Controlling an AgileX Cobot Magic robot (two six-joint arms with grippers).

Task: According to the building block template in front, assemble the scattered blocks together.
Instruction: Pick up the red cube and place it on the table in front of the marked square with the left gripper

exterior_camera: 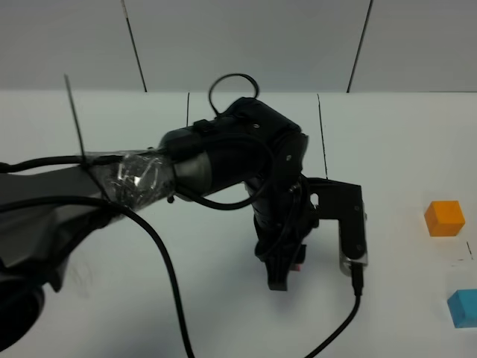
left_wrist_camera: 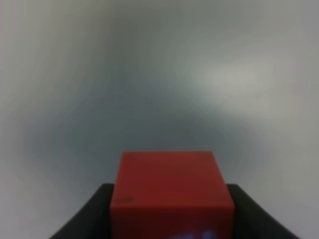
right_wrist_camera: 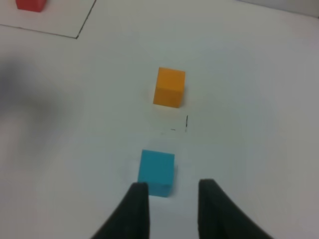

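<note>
White table [exterior_camera: 417, 134]: your left gripper [exterior_camera: 283, 272] is clamped on the red cube [left_wrist_camera: 169, 186] near centre. Set it down here, let go, then back away from it. The orange cube [right_wrist_camera: 169, 87] and blue cube [right_wrist_camera: 157, 172] are at 3–4 o'clock. The right gripper [right_wrist_camera: 173, 186] hangs open, empty, beside the blue cube.

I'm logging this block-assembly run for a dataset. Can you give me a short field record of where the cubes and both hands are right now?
left hand: shut on the red cube, low over the middle of the table
red cube: held in the left hand
right hand: open, empty
blue cube: on the table, just ahead of the right hand, not between its jaws
orange cube: on the table, farther back than the blue cube, apart from it
</note>
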